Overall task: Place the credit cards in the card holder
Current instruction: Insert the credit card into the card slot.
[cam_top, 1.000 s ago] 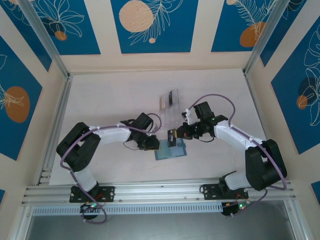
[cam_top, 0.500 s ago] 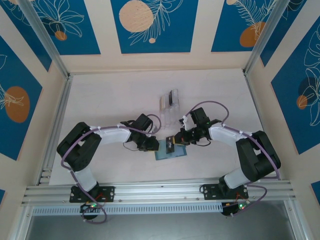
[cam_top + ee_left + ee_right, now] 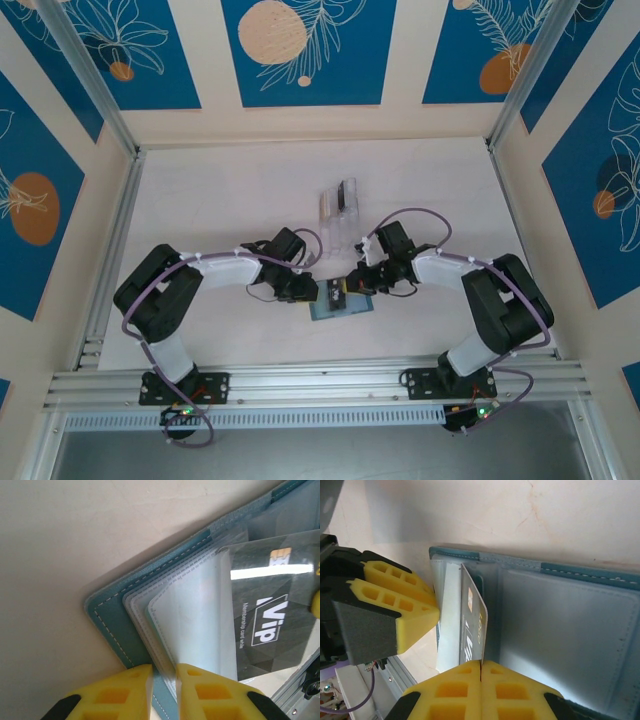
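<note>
Cream table (image 3: pixel 220 200) — dark grey VIP card (image 3: pixel 270 615)

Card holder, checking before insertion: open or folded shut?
Open: the card holder lies spread flat, its see-through pockets exposed.

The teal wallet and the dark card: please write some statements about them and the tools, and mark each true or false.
1. The right tool is shut on the dark grey plastic "Vip" card. True.
2. The slate-teal folding wallet lies closed. False: it lies open, with its pale see-through pockets showing.
3. The left tool grips the wallet's edge. True.
4. The card lies flat inside a pocket. False: it is held on edge over the pockets.
5. The clear acrylic slotted rack touches the wallet. False: it stands farther back, apart.
</note>
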`<state>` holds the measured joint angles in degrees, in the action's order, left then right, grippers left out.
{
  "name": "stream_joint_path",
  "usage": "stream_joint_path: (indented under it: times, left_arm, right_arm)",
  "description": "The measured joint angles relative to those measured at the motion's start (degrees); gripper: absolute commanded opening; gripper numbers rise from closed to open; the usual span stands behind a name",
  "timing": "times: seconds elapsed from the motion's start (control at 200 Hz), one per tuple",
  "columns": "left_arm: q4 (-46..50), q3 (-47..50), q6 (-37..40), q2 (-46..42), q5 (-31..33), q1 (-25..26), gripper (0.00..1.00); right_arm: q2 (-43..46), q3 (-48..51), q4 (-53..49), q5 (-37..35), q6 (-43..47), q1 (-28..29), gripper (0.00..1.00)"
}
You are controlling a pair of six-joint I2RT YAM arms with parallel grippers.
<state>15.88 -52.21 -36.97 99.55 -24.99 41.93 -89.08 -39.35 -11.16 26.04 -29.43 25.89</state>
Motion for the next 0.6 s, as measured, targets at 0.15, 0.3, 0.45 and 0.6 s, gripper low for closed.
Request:
stream_joint_path:
  times: [0.15,0.3,0.45,0.6]
  left_arm:
    - [0.0,0.0,0.0,0.0,0.0,0.0,0.19]
    - [-0.3,0.0,-0.2,0.1,-0.5,-0.2,0.19]
    - [-0.4,0.0,-0.1,0.3,-0.9,-0.4,0.19]
    - [-0.4,0.0,-0.1,0.3,-1.3,-0.5,0.19]
  right_arm:
    - [-0.4,0.1,0.3,0.4,-0.2,0.5,0.00]
    - [-1.2,0.0,0.5,1.4,-0.2,1.2,0.00]
    - [-4.2,-0.5,0.4,1.6,-0.2,2.3,0.00]
    - [-5.4,-1.6,0.5,1.6,-0.2,2.3,0.00]
